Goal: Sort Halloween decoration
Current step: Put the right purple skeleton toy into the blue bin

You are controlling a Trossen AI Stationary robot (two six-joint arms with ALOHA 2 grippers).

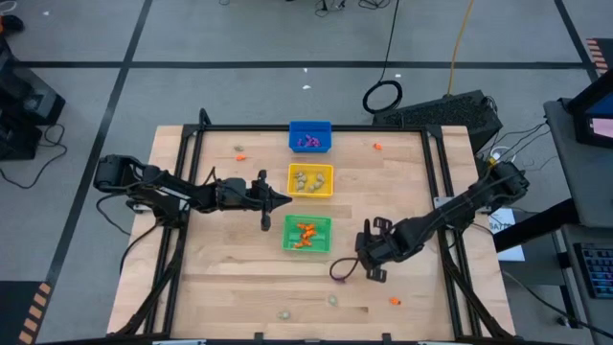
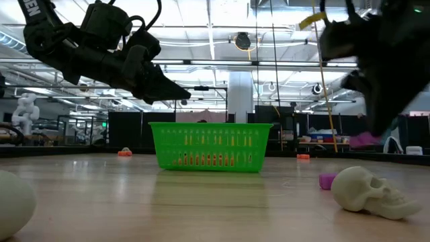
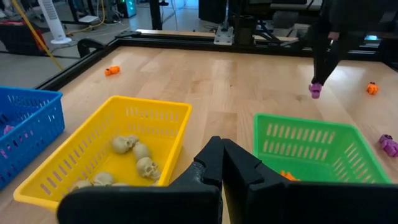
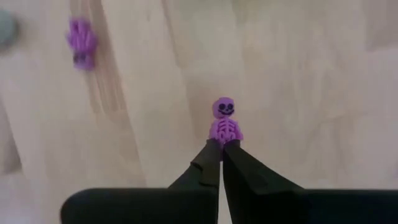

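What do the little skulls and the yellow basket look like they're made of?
The skulls look like moulded plastic, matte pale beige with crisp sockets, though resin is possible. The yellow basket looks like thin, slightly glossy plastic, its walls a moulded grid of slots.

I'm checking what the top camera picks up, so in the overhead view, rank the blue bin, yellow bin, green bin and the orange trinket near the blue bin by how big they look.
1. Green bin, yellow bin and blue bin: they look about alike, so no ranking among them.
2. Orange trinket left of the blue bin: far smaller, a mere speck.
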